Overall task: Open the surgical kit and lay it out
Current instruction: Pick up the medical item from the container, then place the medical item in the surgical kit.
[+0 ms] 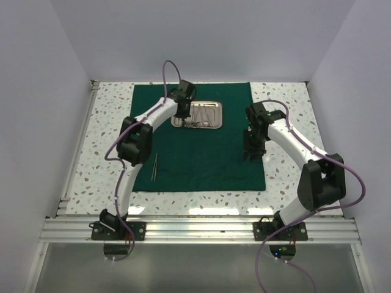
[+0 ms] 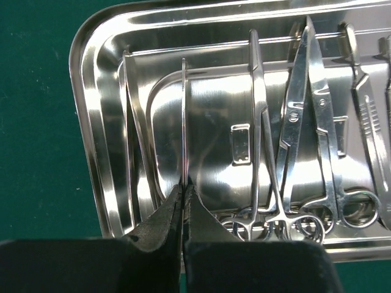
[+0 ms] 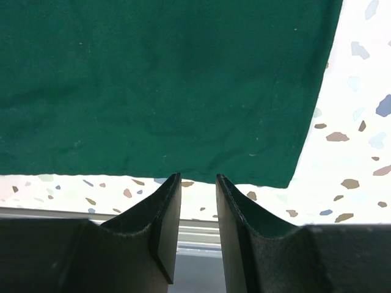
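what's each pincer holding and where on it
Left pincer pinches a slim silver instrument in the tray at its near end; right pincer holds nothing.

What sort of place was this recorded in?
Probably a robot test cell, not an operating room: plain white walls box in a speckled table, an aluminium rail edges it, and a steel tray of instruments sits on a green cloth.

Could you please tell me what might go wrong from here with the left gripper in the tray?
1. The left gripper pinches a thin tool by one end; it could slip or swing when lifted.
2. The forceps lie close beside that grip and might snag.
3. Nothing steadies the tray, which may slide; the right gripper hovers open over the cloth corner.
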Motion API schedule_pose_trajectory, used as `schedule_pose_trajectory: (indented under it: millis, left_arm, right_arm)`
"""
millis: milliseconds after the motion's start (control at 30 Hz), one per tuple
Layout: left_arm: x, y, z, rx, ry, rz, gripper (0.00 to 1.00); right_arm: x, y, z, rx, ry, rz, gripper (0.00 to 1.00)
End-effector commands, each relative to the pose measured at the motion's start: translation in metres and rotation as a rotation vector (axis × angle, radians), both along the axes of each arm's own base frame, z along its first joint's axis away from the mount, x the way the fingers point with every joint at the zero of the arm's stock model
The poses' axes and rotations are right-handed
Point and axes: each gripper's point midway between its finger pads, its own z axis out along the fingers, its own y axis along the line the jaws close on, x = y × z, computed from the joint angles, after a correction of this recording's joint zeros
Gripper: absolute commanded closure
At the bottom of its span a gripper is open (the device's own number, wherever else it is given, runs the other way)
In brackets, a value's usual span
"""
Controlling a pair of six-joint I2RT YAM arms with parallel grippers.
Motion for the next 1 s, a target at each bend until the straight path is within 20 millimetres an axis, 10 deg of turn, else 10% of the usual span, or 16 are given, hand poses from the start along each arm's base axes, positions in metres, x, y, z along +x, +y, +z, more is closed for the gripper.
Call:
schedule_pose_trajectory:
  millis: [0, 100, 233, 467, 667, 967]
  left_arm:
    - [0.011, -0.010, 0.105, -0.091, -0.149, 0.004, 1.00]
    - [0.005, -0.005, 0.151, -0.119, -0.208, 0.018, 1.00]
    - [-0.029, 0.015, 0.160, -0.091, -0.186, 0.043, 1.00]
    - [-0.149, 0.077, 0.076, 0.049, -0.003, 0.102, 1.00]
    - [-0.223, 0.108, 0.042, 0.039, 0.052, 0.163, 1.00]
    - [-0.251, 0.109, 0.014, -0.010, 0.108, 0.193, 1.00]
  right_arm:
    - [0.004, 0.009, 0.003, 0.047, -0.022, 0.001, 0.67]
    - [0.005, 0.011, 0.005, 0.058, -0.025, 0.000, 0.67]
    - [0.006, 0.012, 0.009, 0.067, -0.047, 0.013, 0.67]
    - [-0.003, 0.014, -0.001, 0.088, -0.032, 0.039, 0.67]
    - [-0.008, 0.013, -0.004, 0.095, -0.026, 0.057, 0.67]
    - [-0.009, 0.017, -0.004, 0.119, -0.020, 0.062, 0.67]
